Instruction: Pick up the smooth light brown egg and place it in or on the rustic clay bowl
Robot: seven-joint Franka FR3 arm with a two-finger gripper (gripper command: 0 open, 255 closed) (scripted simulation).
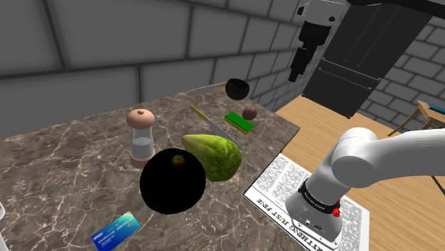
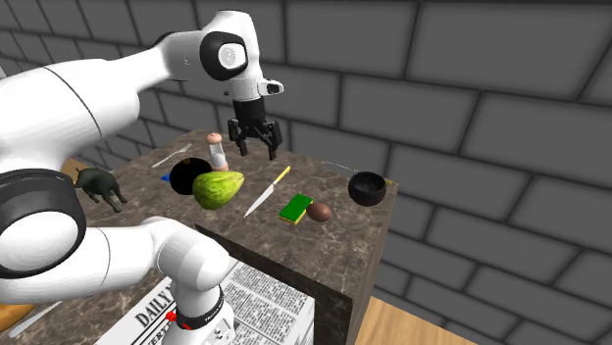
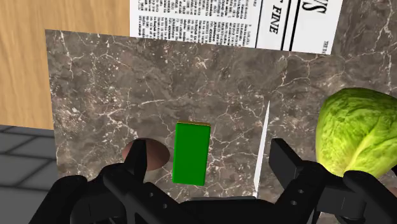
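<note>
The gripper (image 2: 254, 149) hovers over the tabletop (image 2: 294, 245), jaws apart. The brown egg (image 2: 319, 212) lies just beside a green block (image 2: 295, 208), near the edge.

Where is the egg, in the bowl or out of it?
Out. The egg lies on the counter beside the green block, apart from the dark bowl.
</note>
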